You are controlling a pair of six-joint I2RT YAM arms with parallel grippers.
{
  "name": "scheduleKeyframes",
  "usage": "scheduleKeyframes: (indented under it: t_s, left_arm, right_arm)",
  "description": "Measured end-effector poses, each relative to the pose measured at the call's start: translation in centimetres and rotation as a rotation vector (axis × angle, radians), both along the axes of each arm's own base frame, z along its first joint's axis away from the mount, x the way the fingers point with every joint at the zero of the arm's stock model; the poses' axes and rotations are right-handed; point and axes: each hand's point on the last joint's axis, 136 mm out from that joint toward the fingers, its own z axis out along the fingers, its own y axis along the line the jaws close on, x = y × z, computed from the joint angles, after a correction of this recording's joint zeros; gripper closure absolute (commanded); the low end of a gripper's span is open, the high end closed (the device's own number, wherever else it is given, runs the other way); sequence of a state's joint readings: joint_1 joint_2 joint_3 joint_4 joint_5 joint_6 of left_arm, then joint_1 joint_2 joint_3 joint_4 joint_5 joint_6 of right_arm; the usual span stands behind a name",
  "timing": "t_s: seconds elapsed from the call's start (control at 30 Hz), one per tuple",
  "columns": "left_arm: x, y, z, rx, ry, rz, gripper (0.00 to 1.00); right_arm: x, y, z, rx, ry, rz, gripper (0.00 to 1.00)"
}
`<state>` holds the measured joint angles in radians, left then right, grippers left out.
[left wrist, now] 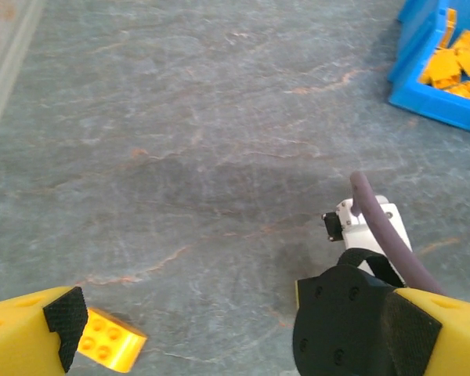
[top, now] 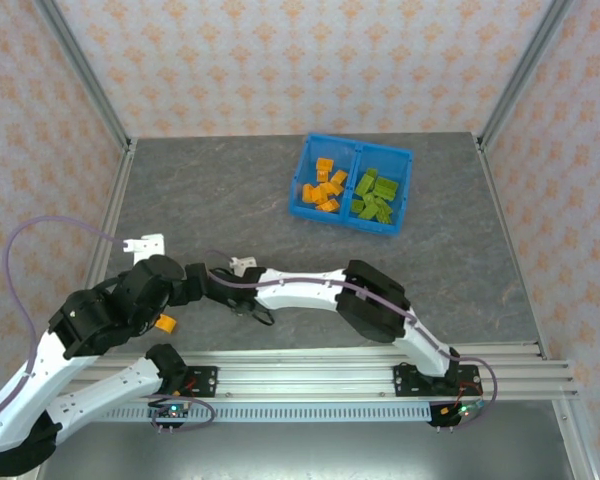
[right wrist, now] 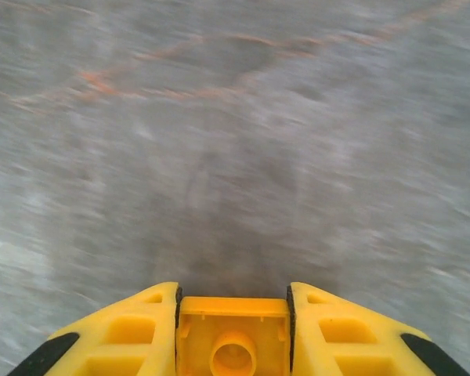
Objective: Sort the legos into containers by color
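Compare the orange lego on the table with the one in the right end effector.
Support: the loose lego lies on the table; the held lego is clamped in the right end effector. Pose: the loose lego shows studs on top; the held lego shows its hollow underside to the wrist camera. Both are orange.

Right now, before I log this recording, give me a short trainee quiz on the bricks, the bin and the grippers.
1. True or false: the right gripper is shut on an orange brick.
2. In the top view, which compartment of the blue bin holds the green bricks? A left, B right, C both.
3. What lies on the table beside the open left gripper?
Key: 1 true; 2 B; 3 a loose orange brick.
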<state>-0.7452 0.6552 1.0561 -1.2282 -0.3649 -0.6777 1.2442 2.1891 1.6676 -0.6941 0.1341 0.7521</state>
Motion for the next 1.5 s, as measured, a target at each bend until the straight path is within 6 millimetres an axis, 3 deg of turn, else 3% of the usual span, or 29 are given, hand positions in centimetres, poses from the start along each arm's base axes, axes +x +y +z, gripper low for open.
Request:
scheduleKeyframes:
  t_s: [0.07, 0.17, 0.3, 0.43, 0.57, 0.63, 0.77, 0.9, 1.0, 1.07, 1.2, 1.37, 1.5]
  left_arm:
    - [0.2, -1.0, -0.3, -0.020, 0.005, -0.040, 0.00]
    - [0.3, -2.6, -0.4, -0.067, -0.005, -0.114, 0.00]
    - [0.5, -4.1, 0.2, -0.111, -0.036, -0.198, 0.00]
    - [0.8, -4.6, 0.5, -0.116, -0.051, -0.211, 0.00]
    - [1.5, -3.4, 0.1, -0.103, -0.048, -0.099, 0.00]
    - [1.8, -2.3, -0.3, -0.089, -0.042, -0.006, 0.00]
    - [2.1, -0.7, -1.5, -0.076, -0.049, 0.129, 0.05]
    - [2.2, 0.5, -4.0, -0.052, -0.016, 0.232, 0.13]
    - [2.6, 1.6, -5.8, -0.040, 0.026, 0.331, 0.24]
    - [3.1, 2.7, -6.9, -0.039, 0.054, 0.419, 0.25]
    - [4.2, 5.1, -8.4, -0.070, 0.095, 0.617, 0.18]
    - [4.6, 7.2, -10.8, -0.107, 0.171, 0.824, 0.15]
    - [3.2, 8.7, -14.3, -0.124, 0.268, 0.984, 0.14]
  right_arm:
    - [0.6, -1.9, 1.2, -0.002, -0.015, -0.021, 0.72]
    - [3.4, -4.6, 4.9, 0.040, -0.068, -0.076, 0.72]
    - [10.8, -9.2, 11.4, 0.131, -0.195, -0.206, 0.72]
    - [19.1, -14.5, 14.5, 0.135, -0.297, -0.344, 0.72]
    - [26.6, -16.8, 14.3, 0.112, -0.339, -0.417, 0.72]
    - [30.1, -17.0, 12.7, 0.101, -0.337, -0.433, 0.69]
    - [33.8, -17.2, 8.3, 0.049, -0.298, -0.430, 0.54]
    - [34.9, -17.1, 5.7, 0.007, -0.248, -0.407, 0.33]
    - [34.8, -17.1, 6.5, 0.007, -0.241, -0.393, 0.29]
    - [34.6, -17.0, 7.7, 0.021, -0.246, -0.387, 0.27]
    - [33.2, -17.3, 11.6, 0.056, -0.263, -0.370, 0.24]
    - [30.4, -18.1, 19.2, 0.135, -0.333, -0.347, 0.22]
    - [27.8, -18.2, 24.5, 0.190, -0.397, -0.310, 0.19]
